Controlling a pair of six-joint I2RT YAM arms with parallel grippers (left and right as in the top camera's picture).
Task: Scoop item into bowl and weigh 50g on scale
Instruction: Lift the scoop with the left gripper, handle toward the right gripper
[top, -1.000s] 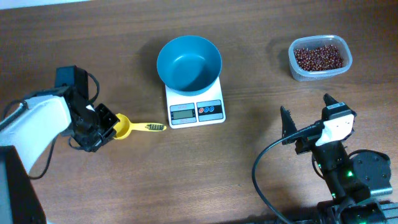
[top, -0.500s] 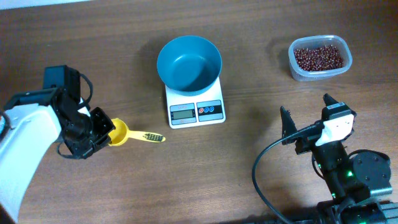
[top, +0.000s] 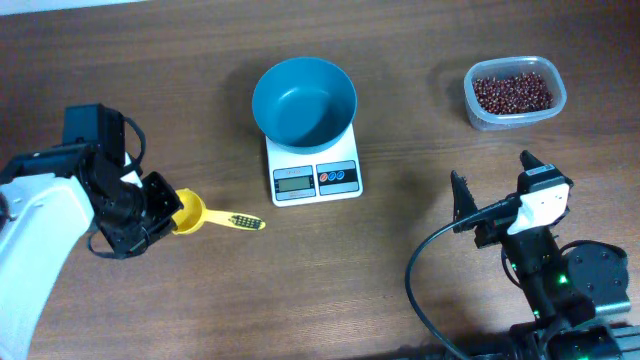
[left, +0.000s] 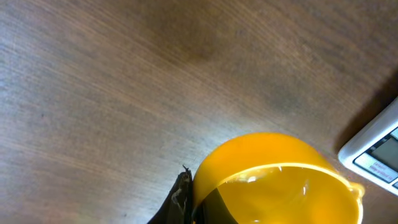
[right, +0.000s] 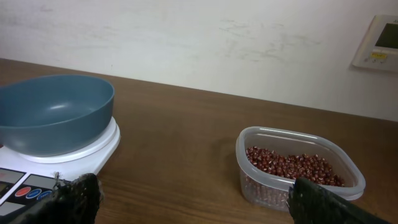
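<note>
Overhead, the bowl (top: 304, 100) is sitting on the scale (top: 315, 180) at upper centre, and it is holding nothing yet. The beans (top: 512, 92) are all lying in the tub (top: 477, 112) at upper right, well apart from the bowl. At middle left the left jaws are clamping the cup end of the scoop (top: 205, 213), whose handle is pointing right across the bench (top: 400, 290). At lower right the right jaws are standing wide apart, gripping nothing.

From the left wrist, the scoop's cup (left: 273, 180) is filling the lower frame just above the bench and is looking empty, with a corner of the scale (left: 376, 155) peeking in at the right edge.

From the right wrist, the bowl (right: 56, 112) is resting on the scale (right: 93, 146) at left, and the tub (right: 298, 186) of beans (right: 289, 167) is waiting at lower right.

Judging by this, only the pickup is getting done; scooping, tipping into the bowl and checking the weight are all remaining.
</note>
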